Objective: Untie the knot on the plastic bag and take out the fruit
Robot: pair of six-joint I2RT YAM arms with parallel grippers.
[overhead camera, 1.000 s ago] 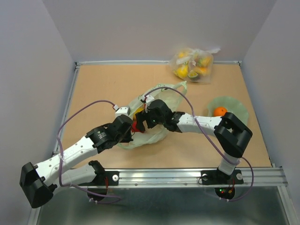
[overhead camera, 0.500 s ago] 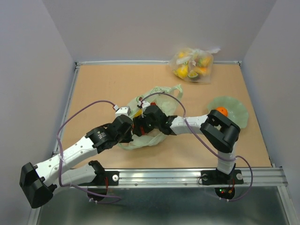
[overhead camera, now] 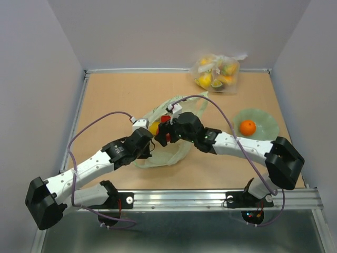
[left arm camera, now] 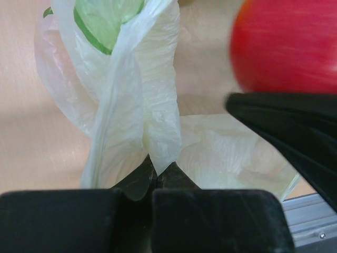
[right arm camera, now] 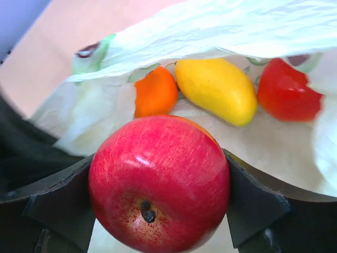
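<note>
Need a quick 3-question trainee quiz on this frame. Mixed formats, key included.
1. True or false: the right pincer is empty.
2. What lies on the green plate? A) mango B) orange C) nothing
3. What does the left pincer clamp?

Key:
1. False. It holds the red apple.
2. B.
3. A fold of the plastic bag.

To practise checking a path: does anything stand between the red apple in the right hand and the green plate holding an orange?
Nothing visible does. The red apple sits clamped in the right hand over the open plastic bag, and the table between it and the green plate lies bare.
</note>
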